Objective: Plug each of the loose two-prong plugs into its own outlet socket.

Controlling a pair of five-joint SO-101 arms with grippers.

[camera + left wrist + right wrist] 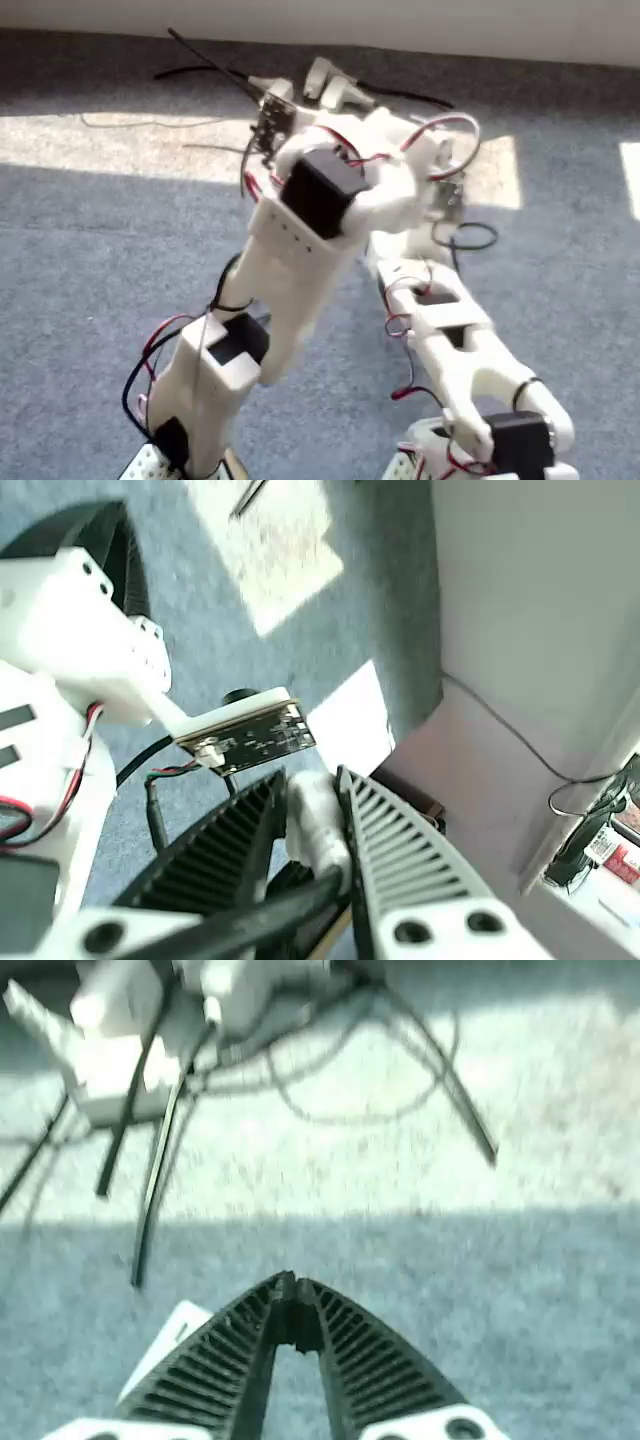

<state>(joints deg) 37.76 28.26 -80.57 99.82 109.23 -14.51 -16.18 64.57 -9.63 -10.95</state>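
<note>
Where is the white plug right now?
In the left wrist view, the white plug is clamped in the left gripper, close beside a small circuit board, with the blue carpet behind it.

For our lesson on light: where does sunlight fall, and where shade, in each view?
High view: a sunlit band crosses the carpet behind the arms; nearer carpet is shaded. Left wrist view: a sun patch beyond the left hand. Right wrist view: sun washes the cords; the right hand sits in shade.
</note>
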